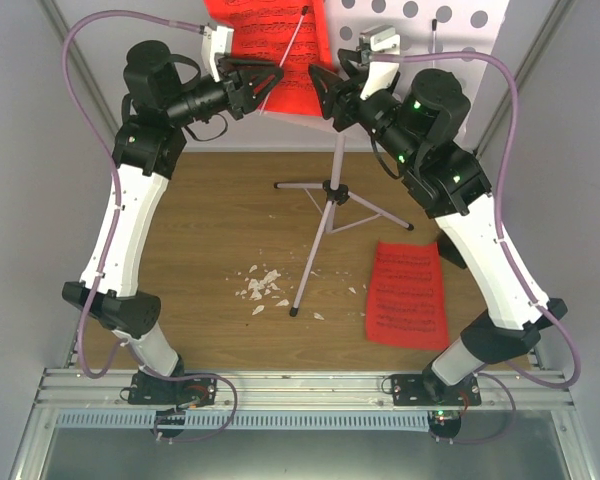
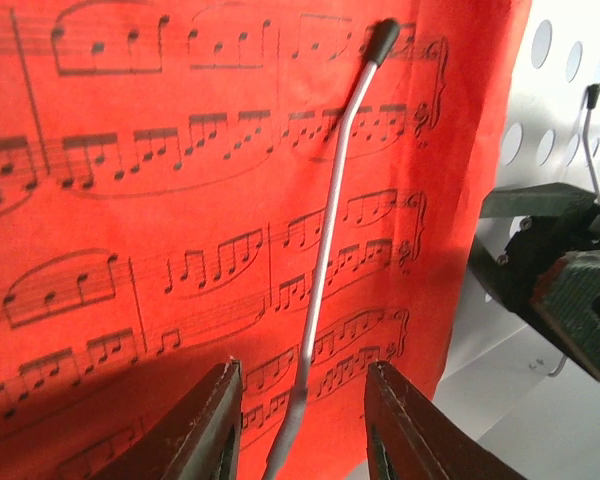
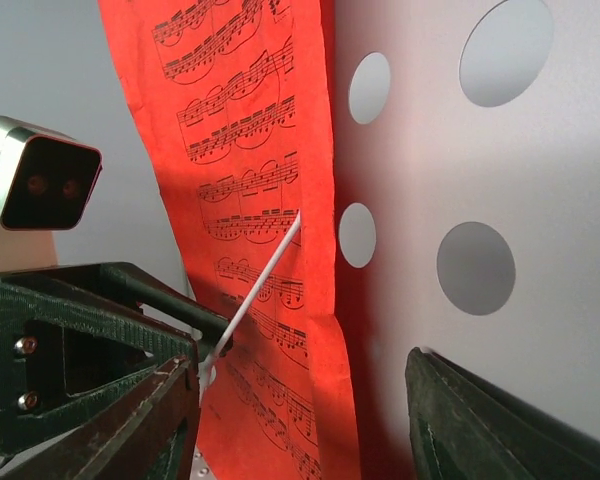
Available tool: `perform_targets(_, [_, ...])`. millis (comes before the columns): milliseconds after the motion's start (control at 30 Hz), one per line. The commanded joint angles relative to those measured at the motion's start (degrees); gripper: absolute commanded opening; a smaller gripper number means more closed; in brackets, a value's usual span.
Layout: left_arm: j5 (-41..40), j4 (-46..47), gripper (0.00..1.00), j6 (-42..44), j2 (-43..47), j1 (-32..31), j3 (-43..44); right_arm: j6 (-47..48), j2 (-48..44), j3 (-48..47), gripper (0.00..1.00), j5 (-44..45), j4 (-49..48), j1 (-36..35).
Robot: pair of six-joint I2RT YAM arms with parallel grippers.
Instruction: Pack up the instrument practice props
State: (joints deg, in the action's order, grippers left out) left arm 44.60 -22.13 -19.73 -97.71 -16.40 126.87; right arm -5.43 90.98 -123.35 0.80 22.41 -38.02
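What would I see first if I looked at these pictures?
The bright red sheet of music on the white music stand at the top jumps out, and both arms reach up to it. The left arm's fingers are open on either side of the stand's thin wire holder. Another red sheet lies flat on the wooden table at the right, with white crumbs scattered in the middle.

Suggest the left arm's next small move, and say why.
Probably close the left end effector on the thin wire clip. Its fingers stand open on either side of the clip's lower end. The clip lies across the red sheet on the stand's tray, so it likely must swing away before the sheet comes free.
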Motion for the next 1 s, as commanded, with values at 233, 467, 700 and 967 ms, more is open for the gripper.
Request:
perform_targets(233, [2.2,5.4,0.35,-1.0,-2.9,-2.4,3.2,-0.5,2.9,-3.5,0.49,-0.3,-1.7,1.0])
perform_targets(467, [1.6,6.9,0.21,-0.5,-3.1,-3.1,3.3,-0.6,3.8,-4.5,0.37,-0.6,-1.6,1.1])
perform_targets(700, [-0.2,8.1,0.0,3.3,-0.7,-3.2,0.3,-0.4,4.6,-5.1,0.11,0.5,-1.4,1.2])
perform_targets(967, [0.2,24.5,0.0,7.2,7.6,-3.2,-16.0,-1.8,4.0,-4.6,0.0,6.3,-0.6,1.2])
